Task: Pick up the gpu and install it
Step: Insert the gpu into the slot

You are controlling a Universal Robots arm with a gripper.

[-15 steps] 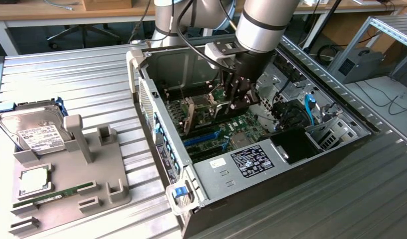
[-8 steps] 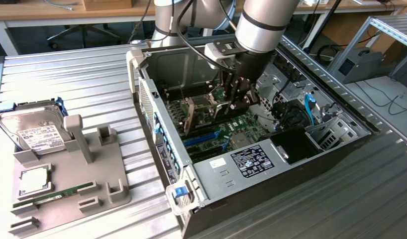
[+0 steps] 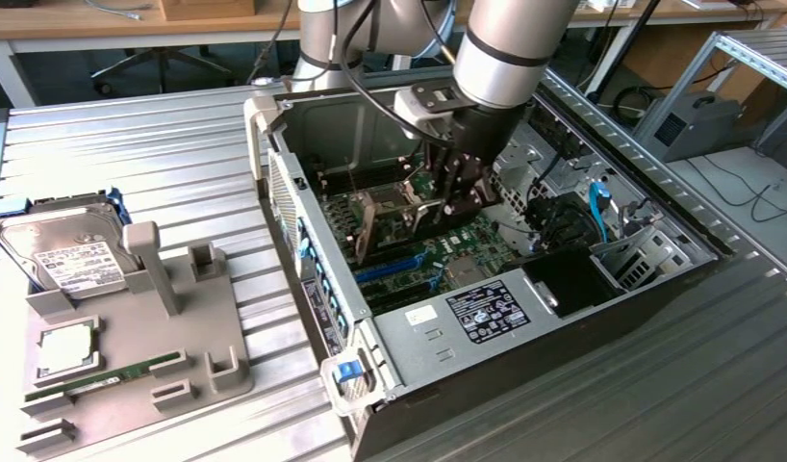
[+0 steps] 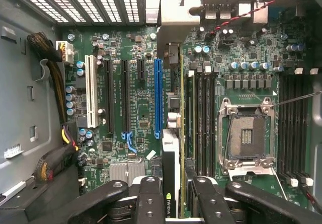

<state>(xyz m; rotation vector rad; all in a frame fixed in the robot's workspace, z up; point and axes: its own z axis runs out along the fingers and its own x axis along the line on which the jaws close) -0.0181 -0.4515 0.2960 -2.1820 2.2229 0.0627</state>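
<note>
My gripper point(image 4: 173, 201) is shut on the gpu point(image 4: 170, 133), which I see edge-on: a thin green card with a black cooler and a silver end bracket point(image 4: 176, 15) by the case's rear grille. The card hangs over the motherboard, just beside the long blue slot point(image 4: 158, 98) and parallel to it. Whether its edge touches a slot is hidden. In the exterior view the arm reaches down into the open computer case point(image 3: 368, 332), and the gripper point(image 3: 455, 197) holds the gpu point(image 3: 378, 223) low over the board.
An empty CPU socket point(image 4: 246, 133) and RAM slots point(image 4: 201, 118) lie beside the card, cable bundles point(image 4: 50, 58) along the case wall. Outside the case, a grey fixture point(image 3: 201, 346) holds a hard drive point(image 3: 63, 252), a CPU point(image 3: 66, 348) and a RAM stick point(image 3: 112, 375).
</note>
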